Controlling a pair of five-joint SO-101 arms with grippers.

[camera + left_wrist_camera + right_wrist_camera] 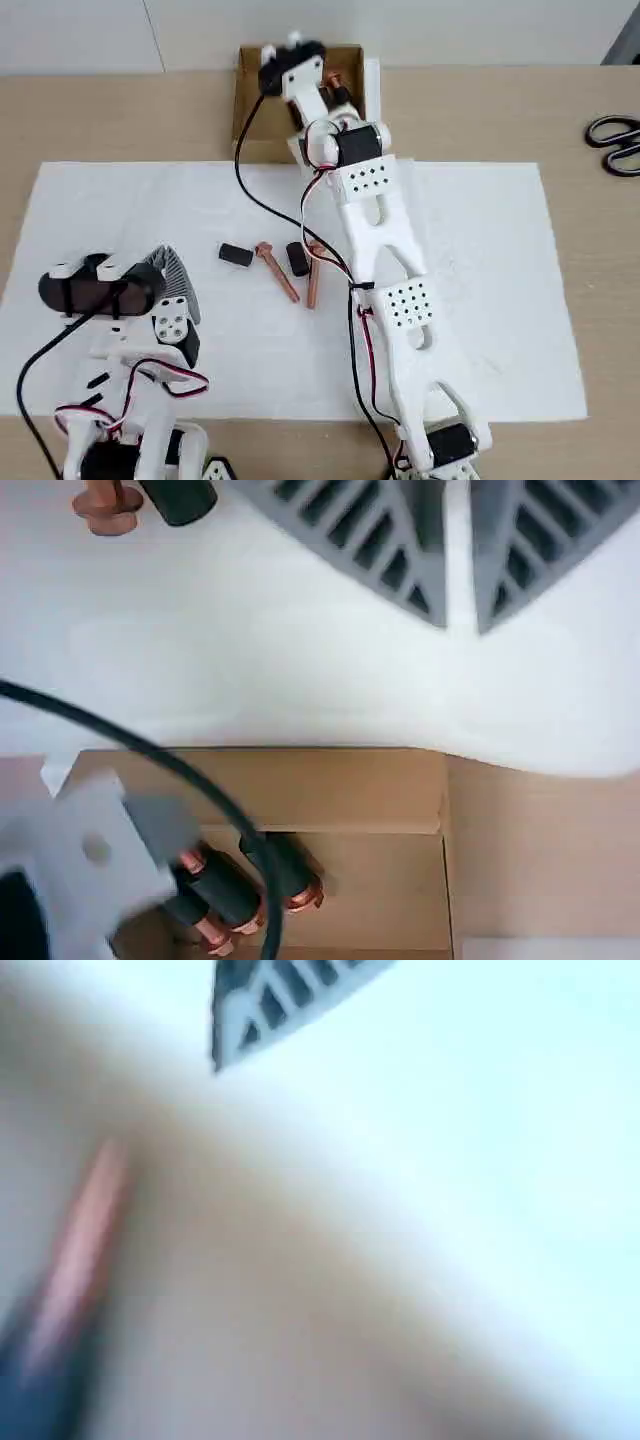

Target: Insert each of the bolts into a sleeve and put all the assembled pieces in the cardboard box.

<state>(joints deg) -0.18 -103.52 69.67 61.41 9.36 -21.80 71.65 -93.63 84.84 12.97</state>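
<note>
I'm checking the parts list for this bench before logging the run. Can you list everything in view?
cardboard box: 1, brown, on the table's far side, past the sheet.
assembled pieces: at least 2, black with copper ends, inside the box.
bolts: 2, copper, loose mid-sheet.
sleeves: 2, black, loose beside the bolts.
sheet: 1, white, covering the middle of the table.
scissors: 1, black-handled, at the table's edge on the right arm's side.
table: 1, tan.
left gripper: 1, grey, over the sheet's near side.
right gripper: 1, over the box, arm stretched out.
</note>
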